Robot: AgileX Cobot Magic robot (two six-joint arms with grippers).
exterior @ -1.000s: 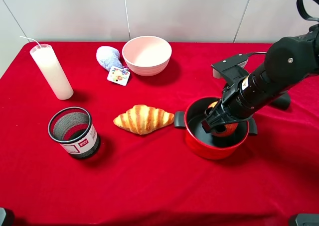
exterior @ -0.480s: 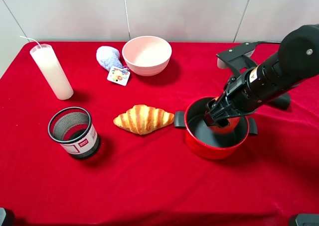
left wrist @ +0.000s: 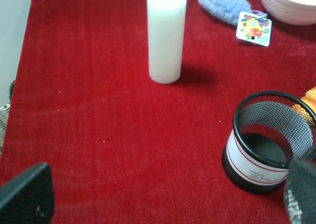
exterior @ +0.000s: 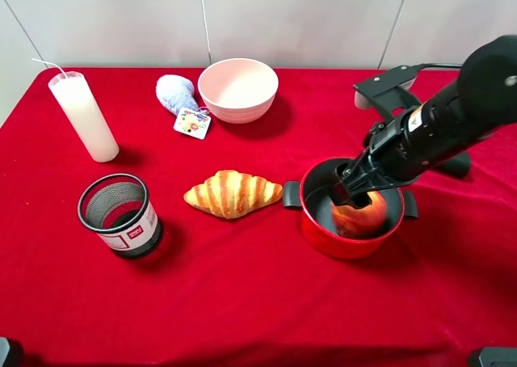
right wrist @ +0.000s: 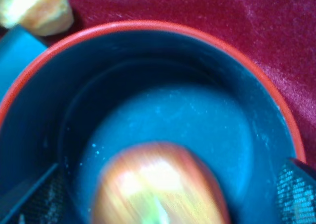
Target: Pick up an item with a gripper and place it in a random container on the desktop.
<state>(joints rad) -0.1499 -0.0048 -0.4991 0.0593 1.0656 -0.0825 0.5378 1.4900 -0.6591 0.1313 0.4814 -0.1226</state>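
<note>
Released apple (right wrist: 160,187) in pot (right wrist: 276,103), blurred at wrist.

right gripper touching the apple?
Apart. The right wrist view shows the right gripper with its fingers spread wide and dark pot floor visible between each and the apple.

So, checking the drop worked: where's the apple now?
The apple sits inside the red pot on the right of the exterior view, right of the croissant.

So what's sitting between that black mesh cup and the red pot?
A golden croissant lies on the red cloth between the mesh cup and the pot, nearer the pot. The high camera view shows it best.
</note>
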